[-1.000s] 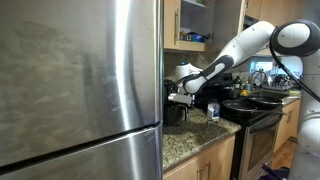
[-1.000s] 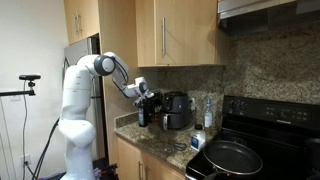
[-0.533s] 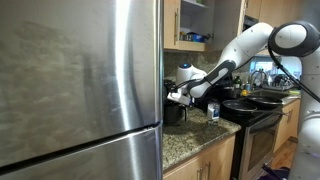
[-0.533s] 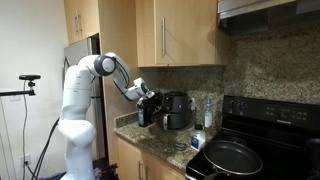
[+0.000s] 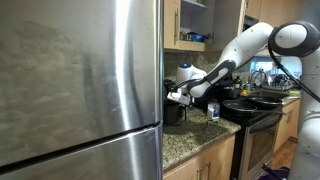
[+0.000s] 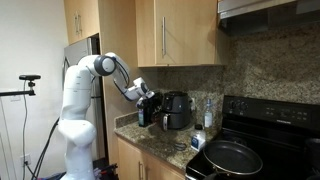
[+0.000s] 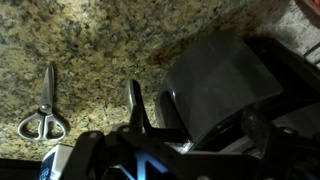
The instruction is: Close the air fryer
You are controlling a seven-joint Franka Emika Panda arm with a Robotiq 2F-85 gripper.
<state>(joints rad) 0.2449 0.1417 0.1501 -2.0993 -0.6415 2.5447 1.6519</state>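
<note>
The air fryer (image 6: 178, 109) is a small black appliance on the granite counter, against the wall; in an exterior view (image 5: 173, 111) the fridge hides part of it. In the wrist view its greyish front drawer section (image 7: 215, 82) fills the middle, with the black body to the right. My gripper (image 6: 149, 98) is right at the fryer's front, also seen in an exterior view (image 5: 180, 96). In the wrist view my gripper (image 7: 200, 118) is open, with one finger (image 7: 136, 102) left of the drawer section and the other finger at its right. I cannot tell whether they touch it.
Scissors (image 7: 42, 110) lie on the granite counter (image 7: 90, 45) in front of the fryer. A black stove with pans (image 6: 232, 157) stands to the fryer's side, with a small clear jar (image 6: 199, 140) between them. A large steel fridge (image 5: 80, 85) and wall cabinets (image 6: 180, 35) hem the spot in.
My gripper has moved slightly up and closer to the air fryer's front over the last second; in the last half second almost nothing moves.
</note>
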